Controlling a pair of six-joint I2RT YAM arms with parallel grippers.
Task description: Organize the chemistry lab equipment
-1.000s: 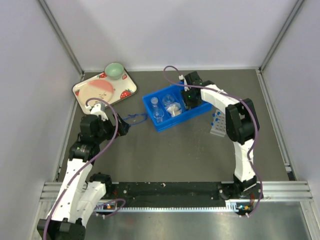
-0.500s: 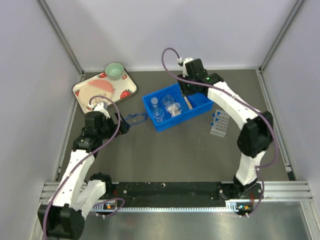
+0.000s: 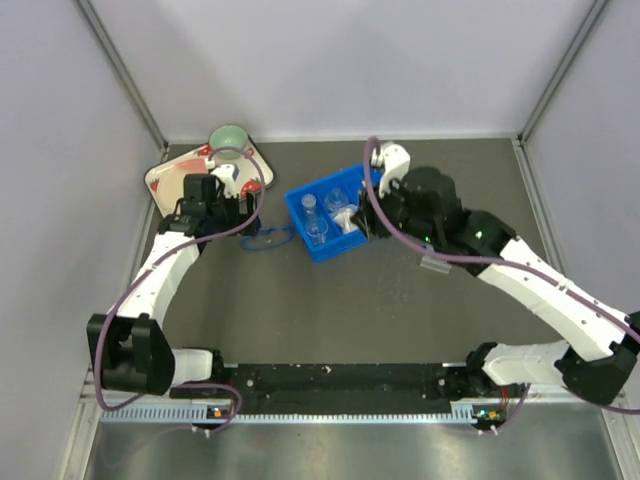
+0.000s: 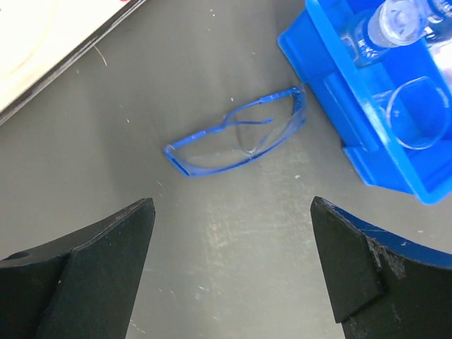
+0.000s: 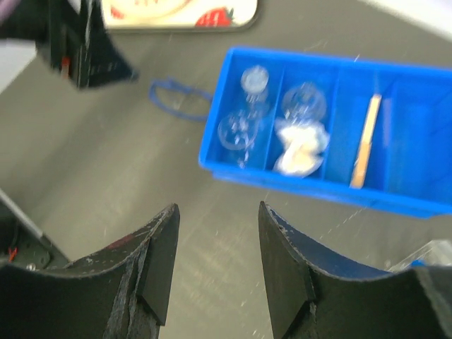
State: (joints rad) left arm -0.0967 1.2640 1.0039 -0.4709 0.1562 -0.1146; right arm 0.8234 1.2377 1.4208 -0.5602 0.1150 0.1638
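On the dark grey table (image 3: 330, 310), walled by pale panels (image 3: 350, 60), the blue bin (image 5: 311, 183) holds flasks (image 5: 240, 131), wad (image 5: 300, 152) and stick (image 5: 366, 141). The left gripper (image 4: 232, 212), over goggles (image 4: 236, 138), and the right gripper (image 5: 217, 212) both gape empty.

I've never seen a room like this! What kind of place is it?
Probably a robot practice booth dressed up like a science lab: robot arms on a table inside plain grey walls, glass flasks in a blue bin, and safety glasses beside it.
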